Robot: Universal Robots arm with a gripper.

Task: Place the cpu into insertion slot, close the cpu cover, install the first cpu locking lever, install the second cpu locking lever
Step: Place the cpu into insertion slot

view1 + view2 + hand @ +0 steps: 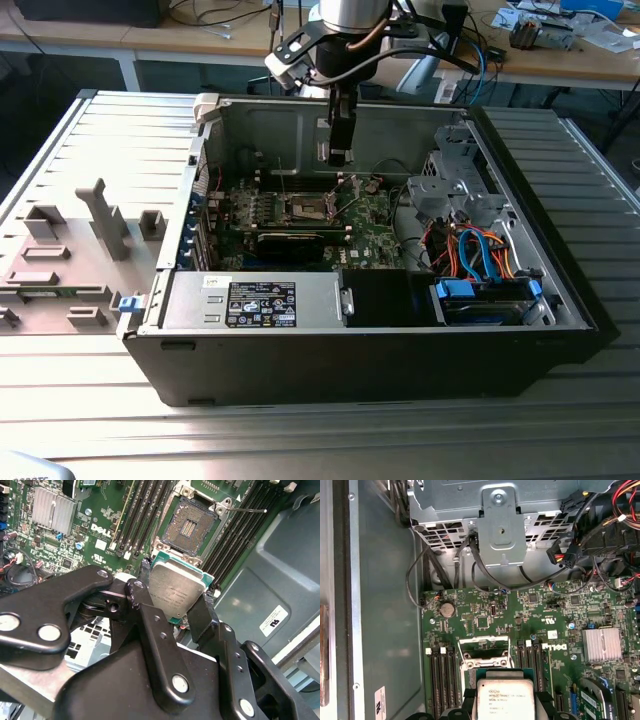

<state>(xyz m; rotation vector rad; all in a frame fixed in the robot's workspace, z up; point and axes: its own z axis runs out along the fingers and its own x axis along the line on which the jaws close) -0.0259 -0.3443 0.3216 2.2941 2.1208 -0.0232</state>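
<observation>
My gripper [172,605] is shut on the cpu [176,592], a small square chip with a silvery top and green edge, pinched by two opposite sides between black fingers [137,597]. It hangs above the green board inside the open computer case [300,120], where the gripper [340,150] shows under the arm. The insertion slot [192,527] lies just beyond the chip, its dark pin field bare inside a shiny rim, with a thin lever [245,511] sticking out at one corner. The slot [308,208] sits mid-board. The cpu [502,697] hangs just short of the slot [485,652]. The cpu cover is off the pins; I cannot tell where it stands.
Long black memory slots [145,515] flank the socket on both sides. A finned heatsink [52,507], a metal drive cage [500,515] with black cables, and bundled coloured wires [480,255] crowd the board. Grey fixtures [105,220] stand on the table at the exterior view's left.
</observation>
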